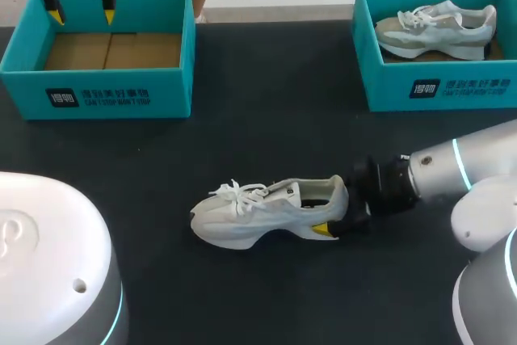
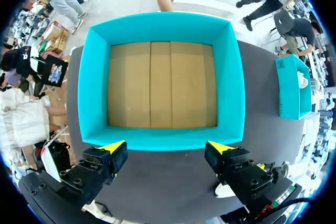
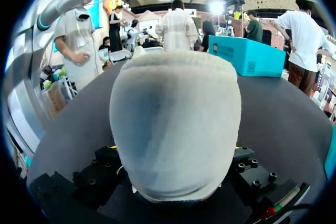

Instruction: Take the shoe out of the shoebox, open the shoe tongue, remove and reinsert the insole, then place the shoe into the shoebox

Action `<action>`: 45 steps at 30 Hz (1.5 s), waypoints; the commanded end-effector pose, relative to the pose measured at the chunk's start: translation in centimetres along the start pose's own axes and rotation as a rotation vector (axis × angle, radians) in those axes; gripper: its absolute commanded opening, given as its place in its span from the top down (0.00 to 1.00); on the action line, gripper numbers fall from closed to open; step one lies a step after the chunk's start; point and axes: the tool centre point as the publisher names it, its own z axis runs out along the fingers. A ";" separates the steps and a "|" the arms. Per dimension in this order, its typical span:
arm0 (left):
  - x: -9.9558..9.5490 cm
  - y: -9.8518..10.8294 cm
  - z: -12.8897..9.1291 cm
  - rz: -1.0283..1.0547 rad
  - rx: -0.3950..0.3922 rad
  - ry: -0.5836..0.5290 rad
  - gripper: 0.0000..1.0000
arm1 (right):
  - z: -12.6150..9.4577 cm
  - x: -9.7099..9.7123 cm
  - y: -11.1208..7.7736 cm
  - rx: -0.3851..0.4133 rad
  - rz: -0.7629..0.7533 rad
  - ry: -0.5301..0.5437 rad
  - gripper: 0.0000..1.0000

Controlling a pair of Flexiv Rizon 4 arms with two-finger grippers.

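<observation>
The table (image 1: pixel 266 103) carries two teal shoeboxes. The empty shoebox (image 1: pixel 170 90) stands at the far left, and a second shoebox (image 1: pixel 452 86), holding another shoe (image 1: pixel 436 30), stands at the far right. The task shoe (image 1: pixel 258 216) rests on the bare table near the middle, well apart from both boxes, with its toe toward the left and its heel toward the right arm (image 1: pixel 452 169). With the shoe out of the box, removal appears complete, and the step in hand is judged to be opening the tongue (image 1: pixel 279 191). The right jaws pinch the heel. One yellow fingertip (image 1: pixel 321 230) shows against the sole's side, and in the right wrist view the heel (image 3: pixel 176 124) fills the gap between both fingers. The left jaws are spread and hold nothing. They hang over the near wall of the empty shoebox (image 2: pixel 89 87), their fingertips (image 2: pixel 113 147) clear of it and far from the shoe. The next move likely calls for the left arm to travel to the laces (image 1: pixel 242 194) and draw the tongue up and forward while the right jaws steady the heel.
</observation>
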 end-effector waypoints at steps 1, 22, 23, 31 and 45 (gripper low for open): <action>0.0 0.0 -0.1 0.000 -0.001 -0.001 0.00 | 1.0 0.1 -0.2 -0.004 0.004 -0.021 1.00; 2.6 0.3 -1.2 -0.054 0.011 -0.015 0.00 | 1.0 0.1 -0.2 -0.004 0.004 -0.021 1.00; 3.3 0.7 -1.2 -0.073 0.017 -0.021 0.00 | 1.0 0.1 -0.2 -0.004 0.004 -0.021 1.00; 8.8 4.7 -0.9 -0.140 0.017 -0.011 0.00 | 1.0 0.1 -0.2 -0.004 0.004 -0.021 1.00; 13.9 8.3 -1.5 -0.115 0.032 -0.106 0.00 | 1.0 0.1 -0.2 -0.004 0.004 -0.021 1.00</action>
